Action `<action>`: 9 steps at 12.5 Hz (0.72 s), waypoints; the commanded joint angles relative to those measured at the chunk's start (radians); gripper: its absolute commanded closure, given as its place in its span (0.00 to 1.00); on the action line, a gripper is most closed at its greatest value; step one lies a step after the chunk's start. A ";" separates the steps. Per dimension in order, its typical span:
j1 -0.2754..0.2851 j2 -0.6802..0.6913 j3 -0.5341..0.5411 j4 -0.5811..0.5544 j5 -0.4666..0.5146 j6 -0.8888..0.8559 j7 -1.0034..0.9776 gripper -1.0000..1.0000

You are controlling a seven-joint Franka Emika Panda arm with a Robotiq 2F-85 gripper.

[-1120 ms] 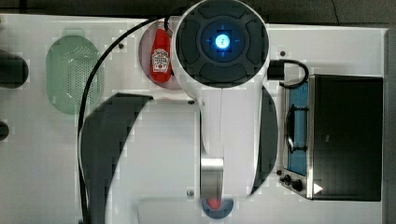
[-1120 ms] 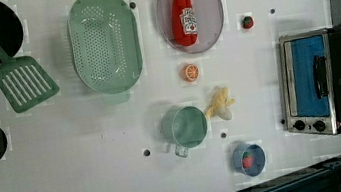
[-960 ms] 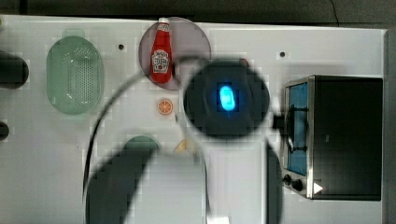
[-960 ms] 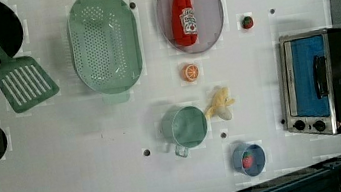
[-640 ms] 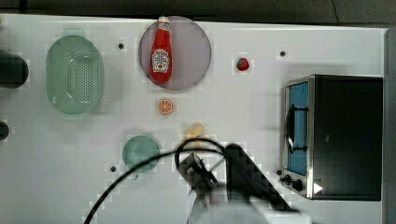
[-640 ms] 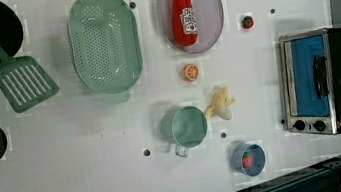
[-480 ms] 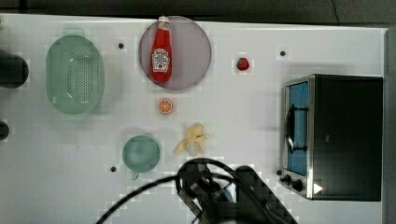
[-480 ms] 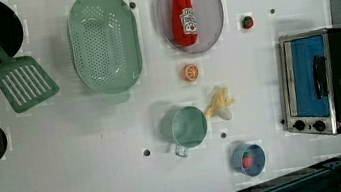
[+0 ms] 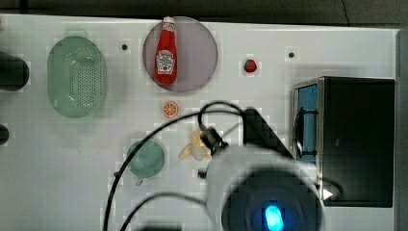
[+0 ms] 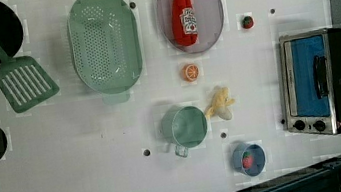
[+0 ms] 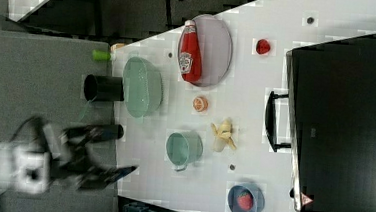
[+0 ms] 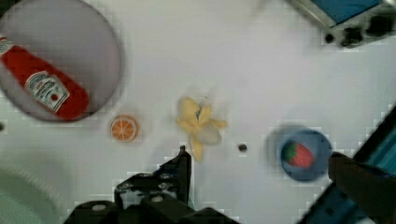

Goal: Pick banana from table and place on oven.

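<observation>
The banana lies free on the table, partly peeled, between the green cup and the oven, with the orange slice near it. Nothing touches it. The gripper hangs well above the table with its jaws spread wide and empty; in the wrist view one finger sits just beside the banana's lower tip.

Assessment: the step in hand is the approach. To do it well, the arm should centre the jaws over the banana's thickest part, turn them across its length, not along it, and descend straight, keeping clear of the green cup. The loose peel flaps could slip from a shallow grip.
</observation>
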 commanded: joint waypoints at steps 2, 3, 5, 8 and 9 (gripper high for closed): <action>-0.005 0.100 0.028 -0.120 0.014 0.170 0.029 0.00; -0.004 0.128 0.032 -0.152 0.014 0.239 0.029 0.00; -0.004 0.188 0.043 -0.220 0.014 0.377 0.029 0.00; -0.001 0.298 0.060 -0.310 0.014 0.559 0.029 0.00; -0.001 0.339 0.066 -0.330 0.014 0.621 0.029 0.00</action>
